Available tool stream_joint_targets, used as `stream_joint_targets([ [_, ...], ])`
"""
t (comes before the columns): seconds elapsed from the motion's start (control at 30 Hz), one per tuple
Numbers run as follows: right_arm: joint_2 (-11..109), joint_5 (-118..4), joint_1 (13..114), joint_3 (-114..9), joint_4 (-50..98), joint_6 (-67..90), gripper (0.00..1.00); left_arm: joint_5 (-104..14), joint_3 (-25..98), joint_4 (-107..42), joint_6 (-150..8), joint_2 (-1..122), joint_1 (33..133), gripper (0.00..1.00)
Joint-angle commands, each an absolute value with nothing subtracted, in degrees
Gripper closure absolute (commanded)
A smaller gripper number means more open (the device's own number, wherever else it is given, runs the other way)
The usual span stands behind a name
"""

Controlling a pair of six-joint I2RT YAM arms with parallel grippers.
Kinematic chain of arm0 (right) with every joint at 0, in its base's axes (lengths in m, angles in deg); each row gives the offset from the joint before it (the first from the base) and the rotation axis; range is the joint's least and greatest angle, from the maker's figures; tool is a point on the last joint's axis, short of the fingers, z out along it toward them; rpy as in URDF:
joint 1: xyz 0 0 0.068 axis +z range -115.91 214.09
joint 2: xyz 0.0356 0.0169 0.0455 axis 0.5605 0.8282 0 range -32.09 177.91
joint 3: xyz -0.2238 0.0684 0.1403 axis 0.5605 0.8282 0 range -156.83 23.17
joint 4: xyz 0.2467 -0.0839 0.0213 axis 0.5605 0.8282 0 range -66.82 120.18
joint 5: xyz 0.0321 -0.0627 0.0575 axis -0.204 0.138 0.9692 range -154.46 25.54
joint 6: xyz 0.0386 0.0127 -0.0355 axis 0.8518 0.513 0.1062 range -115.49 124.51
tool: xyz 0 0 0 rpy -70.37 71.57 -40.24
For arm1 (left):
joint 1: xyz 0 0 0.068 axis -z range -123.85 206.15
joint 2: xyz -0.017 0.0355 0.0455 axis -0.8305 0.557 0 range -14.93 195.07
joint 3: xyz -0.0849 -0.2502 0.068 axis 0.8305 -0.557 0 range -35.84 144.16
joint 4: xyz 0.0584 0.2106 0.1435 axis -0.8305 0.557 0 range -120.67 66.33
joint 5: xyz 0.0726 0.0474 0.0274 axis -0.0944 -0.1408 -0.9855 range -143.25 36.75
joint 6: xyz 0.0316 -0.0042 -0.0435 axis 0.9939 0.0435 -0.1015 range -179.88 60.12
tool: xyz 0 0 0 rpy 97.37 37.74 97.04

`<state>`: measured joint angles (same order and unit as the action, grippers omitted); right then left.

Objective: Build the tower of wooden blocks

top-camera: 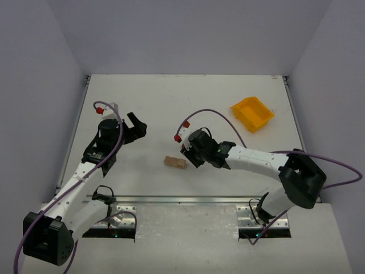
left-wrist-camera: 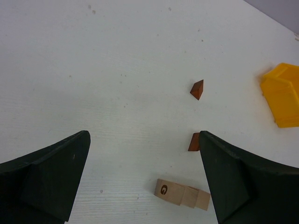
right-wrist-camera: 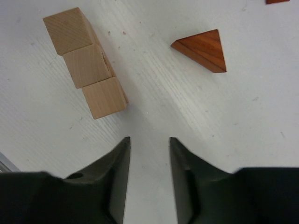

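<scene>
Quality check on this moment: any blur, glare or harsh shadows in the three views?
Top external: even, diffuse light, only faint shadows; the tan blocks are tiny but legible. Left wrist: table bright, yet its texture shows; dark fingers show little detail. Right wrist: blocks sharp, grain visible, soft shadow beside them.

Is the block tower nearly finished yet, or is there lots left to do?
Not nearly. Three pale tan wooden cubes touch in a line, apparently lying flat rather than standing up. Nothing is in hand: the right gripper hangs open beside them, and the left gripper is open too. A reddish-brown wooden wedge and a second wedge lie apart, unstacked, so the stacking is left.
</scene>
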<state>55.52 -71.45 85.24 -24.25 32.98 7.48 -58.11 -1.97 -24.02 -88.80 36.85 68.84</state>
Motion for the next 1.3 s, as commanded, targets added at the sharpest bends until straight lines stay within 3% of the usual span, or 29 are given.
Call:
stream_joint_targets([
  [0.0, 50.0, -77.3, 85.7, -25.1, 32.5, 10.6, 0.53, -57.7, -0.8, -25.6, -88.4, 35.3, 68.9, 0.0],
  [0.03, 48.9, -80.5, 85.7, -25.5, 32.8, 12.9, 0.41, -57.9, -0.8, -25.6, -88.4, 35.2, 68.9, 0.0],
  [0.07, 48.4, -83.2, 85.8, -25.8, 33.3, 14.5, 0.16, -58.1, -0.8, -25.5, -88.4, 35.1, 68.9, 0.0],
  [0.1, 48.0, -86.9, 85.7, -26.1, 33.7, 16.7, 0.04, -58.1, -0.8, -25.4, -88.4, 35.0, 68.9, 0.0],
  [0.13, 47.8, -89.9, 85.7, -26.4, 34.1, 18.1, 0.01, -58.1, -0.8, -25.3, -88.4, 35.0, 68.9, 0.0],
  [0.23, 48.2, -96.4, 85.6, -27.5, 36.0, 20.8, 0.01, -58.3, -0.8, -25.2, -88.4, 35.0, 68.9, 0.0],
  [0.37, 49.3, -95.6, 85.0, -28.4, 36.1, 21.5, 0.01, -58.3, -0.8, -25.2, -88.4, 34.9, 68.9, 0.0],
  [0.67, 53.9, -78.0, 78.5, -33.7, 33.4, 18.7, 0.01, -58.5, -0.7, -25.2, -88.3, 35.2, 68.8, 0.0],
  [0.87, 66.8, -70.1, 77.6, -44.8, 34.4, 15.1, 0.01, -58.6, -0.5, -25.2, -88.2, 36.3, 68.9, 0.0],
  [1.03, 74.2, -70.8, 76.4, -51.8, 37.0, 15.6, 0.01, -58.5, -0.5, -25.2, -88.3, 36.3, 68.9, 0.0],
  [1.27, 80.3, -81.0, 76.2, -55.5, 40.1, 17.0, 0.05, -58.2, -0.5, -25.2, -88.3, 36.3, 68.9, 0.0],
])
